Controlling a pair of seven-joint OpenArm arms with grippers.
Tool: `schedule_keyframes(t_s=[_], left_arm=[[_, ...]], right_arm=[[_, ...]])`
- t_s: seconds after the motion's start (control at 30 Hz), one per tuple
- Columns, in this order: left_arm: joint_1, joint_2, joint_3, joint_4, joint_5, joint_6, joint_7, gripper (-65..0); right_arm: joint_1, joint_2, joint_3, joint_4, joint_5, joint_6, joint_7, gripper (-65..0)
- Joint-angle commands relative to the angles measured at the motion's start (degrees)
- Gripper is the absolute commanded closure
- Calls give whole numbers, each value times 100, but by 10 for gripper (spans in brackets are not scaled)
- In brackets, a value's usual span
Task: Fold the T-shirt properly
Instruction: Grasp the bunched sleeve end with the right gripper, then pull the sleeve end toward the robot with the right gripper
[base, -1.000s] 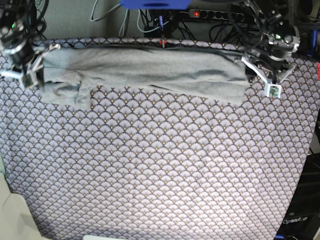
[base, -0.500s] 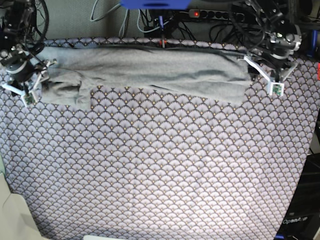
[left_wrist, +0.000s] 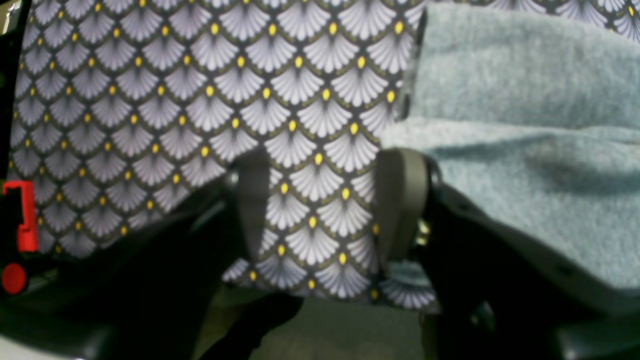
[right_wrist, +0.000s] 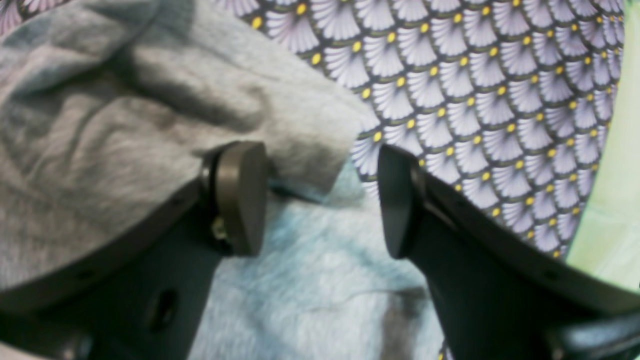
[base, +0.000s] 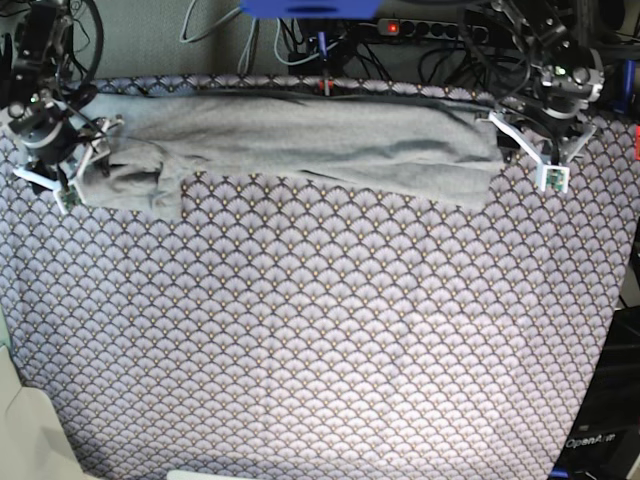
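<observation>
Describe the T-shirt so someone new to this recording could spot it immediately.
A purple scallop-patterned tablecloth covers the table. Along its far edge lies the T-shirt, folded into a long strip between the two grippers. It is the only plain light grey cloth there, with no print.

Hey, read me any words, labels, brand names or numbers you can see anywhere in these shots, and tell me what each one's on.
"OpenArm": white lettering on the dark equipment beside the table's near corner, in the base view; small, and its end is cut off.
T-shirt: plain, no print.
Tablecloth: pattern only, no text.
Both wrist views: no text.
</observation>
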Motion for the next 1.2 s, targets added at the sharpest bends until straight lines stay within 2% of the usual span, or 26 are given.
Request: schedule_keyframes(t_s=[0.0, 0.13, 0.23, 0.43, 0.67, 0.8, 1.17], left_arm=[[-32, -34, -6, 85, -40, 14, -91, -332], [-32, -34, -15, 94, -31, 14, -73, -332], [-32, -34, -15, 103, -31, 14, -73, -332], [-32, -34, -15, 112, -31, 14, -73, -332], [-32, -34, -15, 112, -40, 14, -73, -332], [-32, -34, -15, 112, -31, 14, -82, -332], [12, -34, -15, 138, -31, 14, -99, -332]], right_arm=[[97, 91, 10, -33, 71, -23, 106, -365], [370, 100, 10, -420, 71, -23, 97, -365], [396, 223, 10, -640, 71, -23, 97, -364], [405, 240, 10, -675, 71, -23, 106, -360], [396, 223, -34, -675, 71, -23, 106, -293], [396, 223, -201, -737, 71, -23, 106, -281], [889, 240, -342, -1827, 71, -23, 71, -281]])
